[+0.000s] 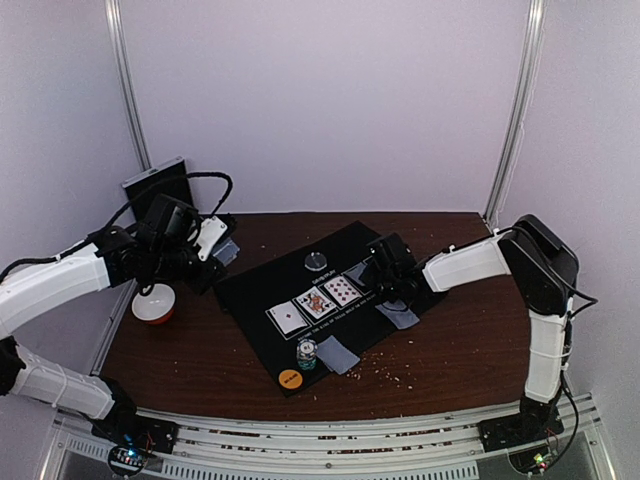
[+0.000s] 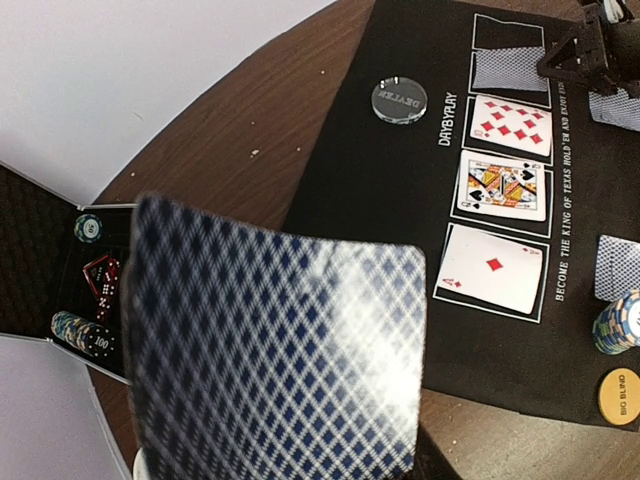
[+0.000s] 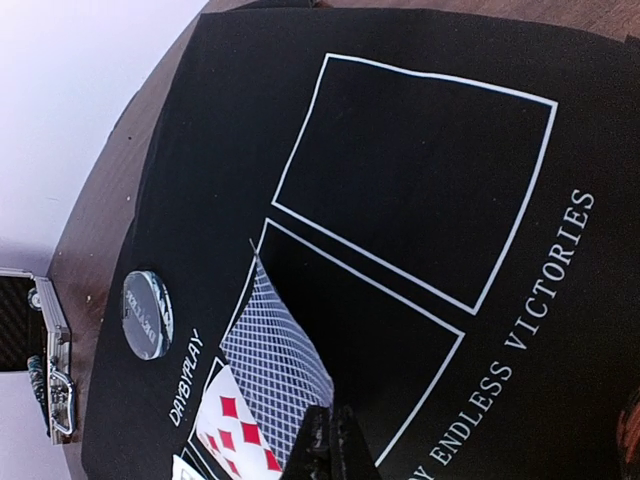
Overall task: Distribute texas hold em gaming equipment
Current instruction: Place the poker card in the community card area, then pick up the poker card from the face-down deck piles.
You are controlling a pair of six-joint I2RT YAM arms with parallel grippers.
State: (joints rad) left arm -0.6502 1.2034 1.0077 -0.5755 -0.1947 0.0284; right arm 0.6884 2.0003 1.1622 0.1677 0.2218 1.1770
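Observation:
My left gripper (image 1: 203,250) hovers over the table's left side, shut on a pack of blue-backed playing cards (image 2: 280,350) whose back fills the left wrist view and hides the fingers. My right gripper (image 3: 335,435) is shut on one face-down card (image 3: 275,365), bent, its far corner touching the black mat (image 3: 420,60) at the fourth outlined box. Three cards lie face up in a row: ace of diamonds (image 2: 492,267), king (image 2: 503,187), ten of diamonds (image 2: 510,122). A clear dealer disc (image 1: 317,261), a chip stack (image 1: 307,355) and an orange disc (image 1: 290,379) rest on the mat.
A red-and-white bowl (image 1: 155,303) stands under the left arm. The open metal case (image 2: 85,290) with chips and dice sits at the back left. Face-down cards lie at the mat's near edge (image 1: 338,352) and right edge (image 1: 400,316). Crumbs dot the brown table.

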